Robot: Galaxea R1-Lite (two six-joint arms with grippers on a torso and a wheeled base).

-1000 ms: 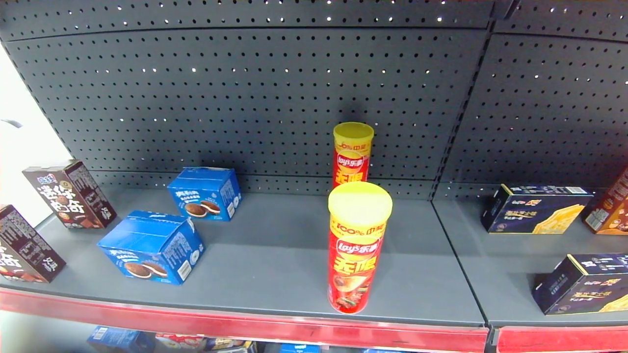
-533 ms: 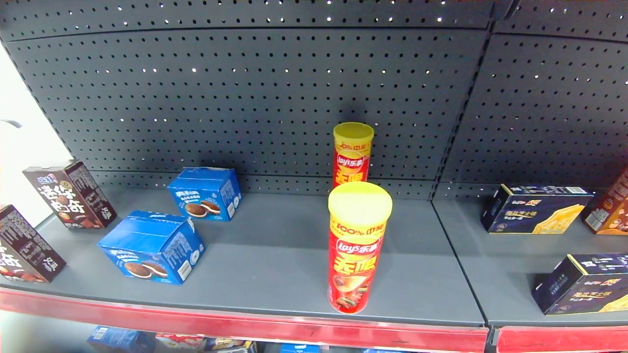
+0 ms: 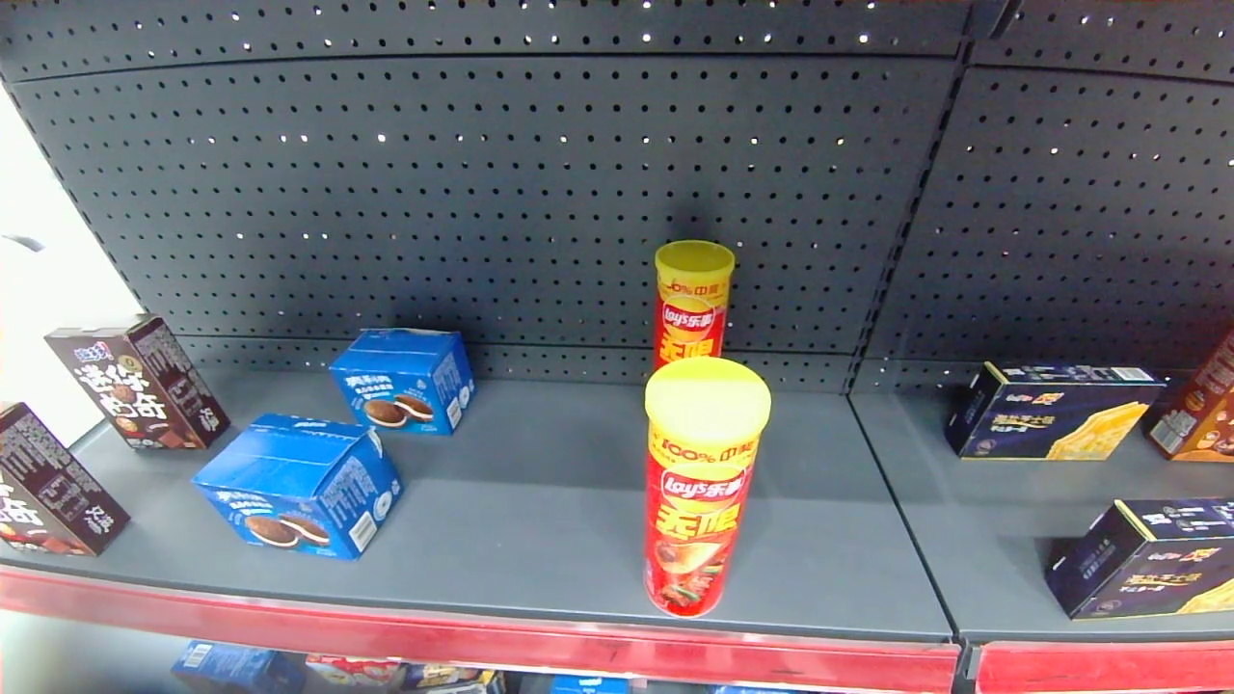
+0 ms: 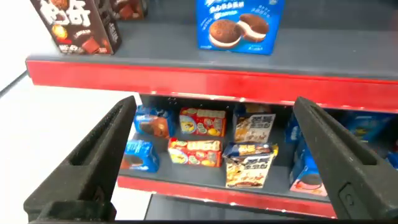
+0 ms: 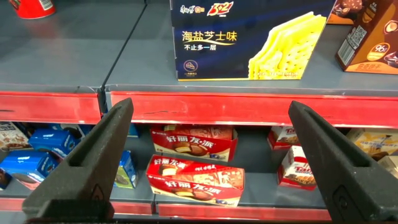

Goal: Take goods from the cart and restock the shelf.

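Shelf (image 3: pixel 540 501) stood at twelve o'clock, partly stocked. I noted the front chip can (image 3: pixel 702 482) upright near its lip, at six o'clock of the rear can (image 3: pixel 692 304). Left gripper (image 4: pixel 216 104) and right gripper (image 5: pixel 211 107) both gaped empty. Risk: an incoming arm could topple that tall can.

Gripper (image 4: pixel 214 102): fingers (image 4: pixel 99 155) spread wide, nothing between.
Shelf (image 4: pixel 348 84): blue box (image 4: pixel 238 25) and brown box (image 4: pixel 78 25) on top.
Below: snack packs (image 4: pixel 198 149).
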